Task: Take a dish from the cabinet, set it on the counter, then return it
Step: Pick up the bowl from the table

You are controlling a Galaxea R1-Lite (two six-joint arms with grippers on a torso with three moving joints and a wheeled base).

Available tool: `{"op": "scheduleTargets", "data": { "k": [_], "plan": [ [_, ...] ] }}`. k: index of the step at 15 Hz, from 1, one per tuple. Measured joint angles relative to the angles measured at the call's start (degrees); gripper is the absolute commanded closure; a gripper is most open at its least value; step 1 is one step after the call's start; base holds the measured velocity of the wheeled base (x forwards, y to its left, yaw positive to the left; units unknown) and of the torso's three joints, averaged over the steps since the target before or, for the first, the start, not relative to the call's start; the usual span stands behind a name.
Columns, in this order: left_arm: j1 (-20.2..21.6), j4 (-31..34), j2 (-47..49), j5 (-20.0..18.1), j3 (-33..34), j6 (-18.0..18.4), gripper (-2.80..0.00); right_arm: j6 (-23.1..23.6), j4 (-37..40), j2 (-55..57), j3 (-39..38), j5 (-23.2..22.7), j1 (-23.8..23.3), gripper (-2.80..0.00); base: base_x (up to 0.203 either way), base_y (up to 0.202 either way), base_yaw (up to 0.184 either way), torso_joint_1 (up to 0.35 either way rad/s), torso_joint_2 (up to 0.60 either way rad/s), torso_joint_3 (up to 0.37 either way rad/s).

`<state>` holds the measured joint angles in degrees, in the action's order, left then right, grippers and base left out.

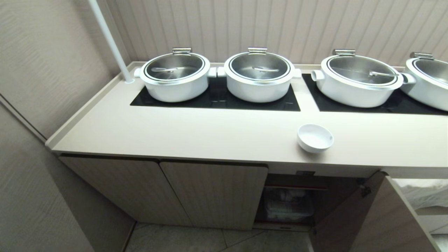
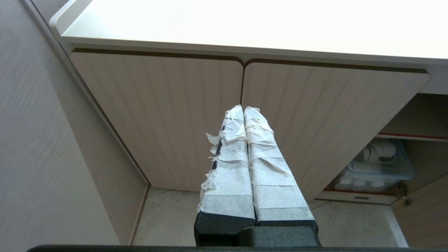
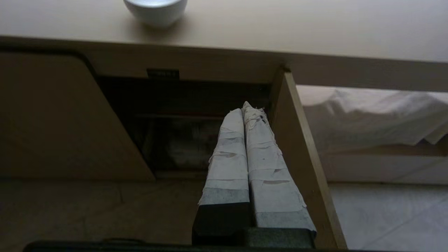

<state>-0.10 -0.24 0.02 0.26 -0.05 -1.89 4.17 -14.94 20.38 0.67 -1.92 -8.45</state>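
A small white round bowl (image 1: 315,138) stands upright on the beige counter (image 1: 196,133), mouth facing up and resting on its narrow foot; being round, it has no long axis to speak of. It sits near the counter's front edge, in front of the gap between two black glass cooktop panels (image 1: 217,99) that carry large white pots with steel lids (image 1: 259,73). Directly below the bowl the cabinet (image 1: 213,194) stands open, its ribbed door (image 1: 371,217) swung outward, and a clear bin of white dishes (image 1: 288,206) shows dimly on the shelf inside. Neither arm appears in the head view. In the right wrist view, the right gripper (image 3: 246,112) hangs low in front of the open compartment, just beside the door's edge, with its tape-wrapped fingers (image 3: 229,154) pressed together and holding nothing; the bowl is above it on the counter, well apart. The left gripper (image 2: 243,109) faces the two closed cabinet doors, its taped fingers likewise together and empty.
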Motion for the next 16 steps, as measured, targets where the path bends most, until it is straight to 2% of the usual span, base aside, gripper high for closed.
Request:
{"op": "scheduleTargets", "data": {
  "k": [5,7,12,16],
  "plan": [
    [0.0,0.0,0.0,0.07,0.0,-0.01,0.0,0.07,8.47,-3.88,-0.62,0.12,-0.73,0.0,0.0,0.0,0.0,0.0,0.0,0.0],
    [0.0,0.02,0.0,0.07,0.0,0.0,0.0,-0.1,13.05,-4.22,-0.67,2.8,0.57,0.0,0.0,0.0,0.0,0.0,0.0,0.0],
    [0.0,0.0,0.0,0.04,0.0,0.0,0.0,-2.91,14.73,-7.69,-0.67,3.56,7.22,0.0,0.0,0.0,0.0,0.0,0.0,0.0],
    [0.0,0.0,0.0,0.04,-0.01,-0.01,0.0,-2.9,14.8,-15.57,-0.67,3.62,8.5,0.0,0.0,0.0,0.0,0.0,0.0,0.0]
  ]
}}
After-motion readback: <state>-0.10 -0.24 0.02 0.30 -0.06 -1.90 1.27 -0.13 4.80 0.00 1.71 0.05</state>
